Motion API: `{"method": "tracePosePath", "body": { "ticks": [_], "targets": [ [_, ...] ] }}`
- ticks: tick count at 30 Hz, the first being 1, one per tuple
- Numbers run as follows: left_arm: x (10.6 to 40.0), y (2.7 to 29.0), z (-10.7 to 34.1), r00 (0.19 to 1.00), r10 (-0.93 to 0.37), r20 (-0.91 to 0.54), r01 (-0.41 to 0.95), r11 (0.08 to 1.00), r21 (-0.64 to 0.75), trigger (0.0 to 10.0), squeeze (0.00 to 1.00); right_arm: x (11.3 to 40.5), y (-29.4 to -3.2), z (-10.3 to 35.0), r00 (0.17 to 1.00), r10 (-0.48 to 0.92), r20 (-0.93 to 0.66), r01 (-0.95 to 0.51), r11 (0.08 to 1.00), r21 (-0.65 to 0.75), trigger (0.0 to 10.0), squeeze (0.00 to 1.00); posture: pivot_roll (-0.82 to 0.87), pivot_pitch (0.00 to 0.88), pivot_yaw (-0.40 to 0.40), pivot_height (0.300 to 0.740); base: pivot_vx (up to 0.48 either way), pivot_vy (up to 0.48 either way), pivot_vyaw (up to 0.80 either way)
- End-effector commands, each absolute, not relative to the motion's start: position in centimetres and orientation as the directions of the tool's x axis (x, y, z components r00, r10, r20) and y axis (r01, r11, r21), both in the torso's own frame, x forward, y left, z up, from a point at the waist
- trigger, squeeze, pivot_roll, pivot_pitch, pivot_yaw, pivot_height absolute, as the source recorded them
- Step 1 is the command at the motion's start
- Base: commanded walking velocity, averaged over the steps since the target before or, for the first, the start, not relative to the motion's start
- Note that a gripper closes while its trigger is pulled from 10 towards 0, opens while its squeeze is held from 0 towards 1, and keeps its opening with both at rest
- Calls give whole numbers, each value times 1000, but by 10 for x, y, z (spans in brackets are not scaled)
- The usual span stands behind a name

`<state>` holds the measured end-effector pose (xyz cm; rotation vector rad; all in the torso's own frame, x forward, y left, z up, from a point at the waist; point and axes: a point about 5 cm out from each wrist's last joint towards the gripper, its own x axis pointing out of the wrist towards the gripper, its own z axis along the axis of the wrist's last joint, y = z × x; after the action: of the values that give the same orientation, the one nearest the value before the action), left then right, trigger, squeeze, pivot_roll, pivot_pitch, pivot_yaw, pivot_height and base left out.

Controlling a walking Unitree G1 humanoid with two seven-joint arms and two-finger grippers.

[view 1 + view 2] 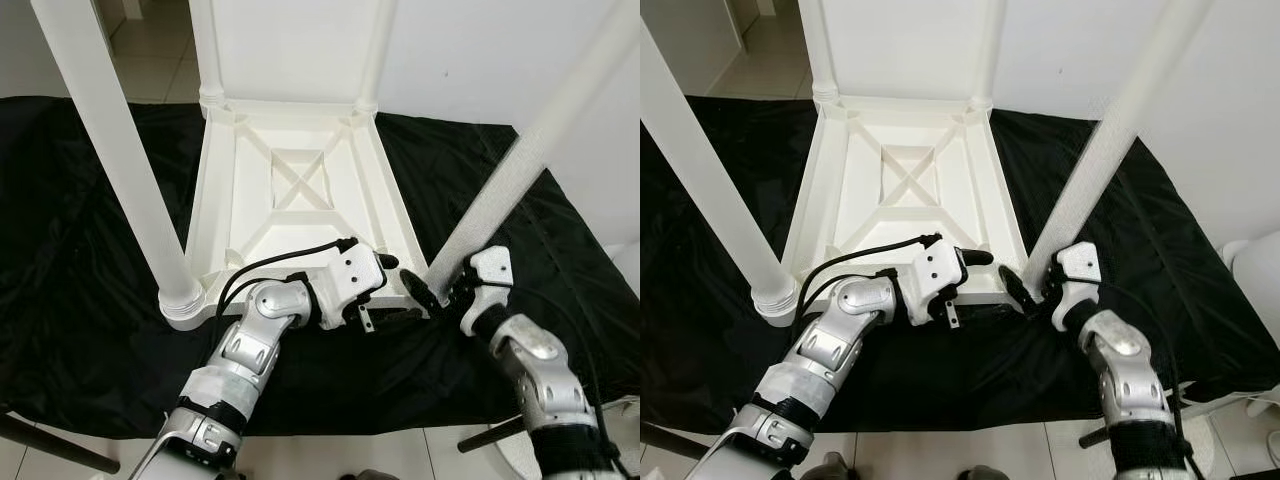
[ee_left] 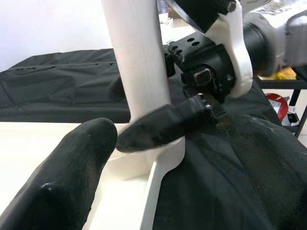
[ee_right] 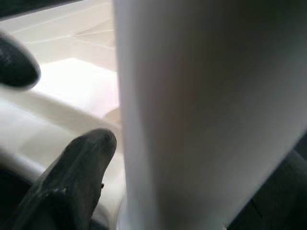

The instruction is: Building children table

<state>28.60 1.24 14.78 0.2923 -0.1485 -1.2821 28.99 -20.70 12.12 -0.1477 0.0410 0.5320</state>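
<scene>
A black cloth (image 1: 90, 300) is lying spread over a table, and a white children's table (image 1: 300, 190) is resting on it upside down (its ribbed underside facing up). Four white legs are standing up from its corners; the near-left leg (image 1: 120, 170) is sitting in its socket, and the near-right leg (image 1: 510, 180) is leaning up toward the right from the near-right corner. The right gripper (image 1: 445, 290) is holding the base of this near-right leg, its black fingers (image 3: 76, 182) lying close against the white tube on either side. The left gripper (image 1: 385, 275) is reaching across the table's near edge toward the same corner, just beside the right gripper, its fingers (image 2: 67, 177) parted on either side of the frame's rim.
</scene>
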Motion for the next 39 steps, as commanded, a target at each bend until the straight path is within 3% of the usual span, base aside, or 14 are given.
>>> {"method": "tracePosePath", "body": {
  "ticks": [1, 3, 5, 16, 17, 18, 19, 23, 25, 28, 33, 38, 39],
  "targets": [
    [293, 12, 151, 402, -916, -17, 871, 376, 316, 10000, 0, 295, -202, 119, 833, 543, -105, -553, 821, -141, 7490, 0, 5, 0, -59, 740, 0, 0, 0],
    [293, 12, 151, 402, -916, -17, 871, 376, 316, 10000, 0, 295, -202, 119, 833, 543, -105, -553, 821, -141, 7490, 0, 5, 0, -59, 740, 0, 0, 0],
    [292, 12, 151, 402, -916, -14, 871, 377, 316, 10000, 0, 297, -202, 117, 813, 569, -129, -582, 802, -133, 0, 0, 12, 0, -63, 740, 0, 0, 0],
    [290, 12, 151, 404, -915, -12, 871, 380, 310, 10000, 0, 286, -210, 105, 780, 601, -175, -619, 781, -79, 0, 0, 5, 0, -59, 740, 0, 0, 0],
    [290, 12, 150, 402, -916, -13, 872, 378, 309, 10000, 0, 284, -212, 104, 787, 592, -175, -610, 788, -77, 2941, 0, 3, 0, -59, 740, 0, 0, 0],
    [290, 12, 150, 402, -916, -13, 872, 378, 309, 10000, 0, 284, -212, 104, 787, 592, -175, -610, 788, -77, 2941, 0, 3, 0, -59, 740, 0, 0, 0],
    [290, 12, 150, 400, -916, -13, 873, 377, 309, 10000, 0, 282, -212, 103, 792, 586, -174, -603, 795, -67, 10000, 0, 2, 0, -59, 740, 0, 0, 0],
    [290, 12, 150, 399, -917, -13, 874, 376, 308, 10000, 0, 281, -212, 103, 821, 550, -155, -562, 825, -54, 10000, 0, 1, 0, -60, 740, 0, 0, 0],
    [290, 12, 150, 397, -918, -14, 875, 374, 307, 10000, 0, 282, -211, 104, 878, 457, -141, -468, 883, -50, 10000, 0, 0, 0, -63, 740, 0, 0, 0],
    [290, 12, 150, 397, -918, -14, 875, 374, 307, 10000, 0, 282, -211, 104, 878, 457, -141, -468, 883, -50, 10000, 0, 0, 0, -63, 740, 0, 0, 0],
    [288, 11, 148, 393, -919, -16, 878, 370, 303, 10000, 0, 283, -201, 108, 973, 207, -105, -212, 976, -47, 10000, 0, -1, 0, -67, 740, 0, 0, 0],
    [288, 11, 148, 392, -920, -17, 878, 369, 304, 10000, 0, 282, -196, 108, 983, 148, -110, -155, 987, -51, 10000, 0, 2, 0, -68, 740, 0, 0, 0],
    [287, 12, 148, 392, -920, -17, 878, 368, 305, 10000, 0, 281, -193, 107, 990, 86, -112, -89, 996, -27, 10000, 0, 3, 0, -69, 740, 0, 0, 0]
  ]
}}
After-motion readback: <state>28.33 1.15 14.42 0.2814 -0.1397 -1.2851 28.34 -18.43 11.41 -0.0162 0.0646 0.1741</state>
